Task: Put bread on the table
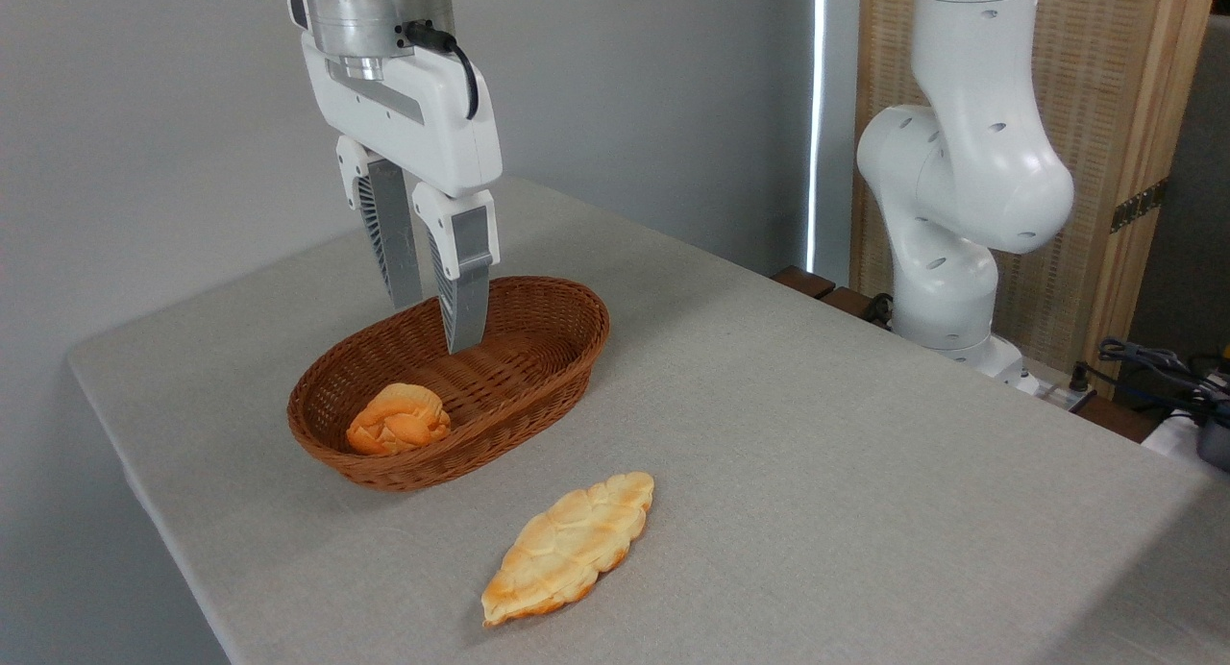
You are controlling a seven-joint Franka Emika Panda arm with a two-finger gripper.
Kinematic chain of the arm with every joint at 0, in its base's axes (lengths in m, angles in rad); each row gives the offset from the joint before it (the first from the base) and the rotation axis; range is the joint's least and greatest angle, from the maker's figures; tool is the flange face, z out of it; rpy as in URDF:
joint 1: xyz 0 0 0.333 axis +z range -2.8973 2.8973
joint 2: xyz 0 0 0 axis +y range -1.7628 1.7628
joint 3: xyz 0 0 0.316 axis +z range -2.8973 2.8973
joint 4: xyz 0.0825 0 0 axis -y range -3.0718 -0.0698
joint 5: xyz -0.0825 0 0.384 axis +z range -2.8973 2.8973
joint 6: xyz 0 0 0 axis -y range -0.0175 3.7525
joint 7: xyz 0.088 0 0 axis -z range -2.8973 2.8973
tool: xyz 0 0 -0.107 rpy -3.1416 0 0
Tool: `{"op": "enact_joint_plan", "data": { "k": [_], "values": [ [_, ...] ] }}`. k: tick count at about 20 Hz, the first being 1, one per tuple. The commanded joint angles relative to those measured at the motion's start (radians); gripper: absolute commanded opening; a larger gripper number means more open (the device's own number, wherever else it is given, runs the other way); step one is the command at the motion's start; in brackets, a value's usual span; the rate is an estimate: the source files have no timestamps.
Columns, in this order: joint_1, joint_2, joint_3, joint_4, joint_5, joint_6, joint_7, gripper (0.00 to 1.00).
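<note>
Camera view: gripper (pixel 437 324) hangs empty, jaws wide open, above basket (pixel 577 309); bread (pixel 398 419) at its left end looks light, lumpy; grasp across its middle.

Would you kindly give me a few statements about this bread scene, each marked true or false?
1. The small knotted orange-golden bun lies inside the brown oval wicker basket. True.
2. The white gripper holds the bun. False: its fingers are empty, above the basket.
3. The flat leaf-shaped golden loaf lies on the grey fabric-covered table. True.
4. The loaf touches the basket. False: bare table separates them.
</note>
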Motion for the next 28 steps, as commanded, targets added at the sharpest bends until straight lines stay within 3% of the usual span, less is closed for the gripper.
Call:
{"op": "enact_joint_plan", "data": {
  "k": [1, 15, 17, 20, 28],
  "values": [
    [-0.002, 0.02, 0.002, 0.006, -0.02, -0.009, 0.01, 1.0],
    [-0.002, 0.031, -0.014, 0.006, -0.02, -0.006, 0.007, 1.0],
    [0.01, 0.031, -0.02, 0.007, -0.021, -0.005, 0.007, 1.0],
    [0.14, 0.031, -0.162, 0.006, -0.018, -0.005, 0.007, 1.0],
    [0.136, 0.045, -0.176, 0.004, -0.012, -0.006, 0.009, 1.0]
  ]
}}
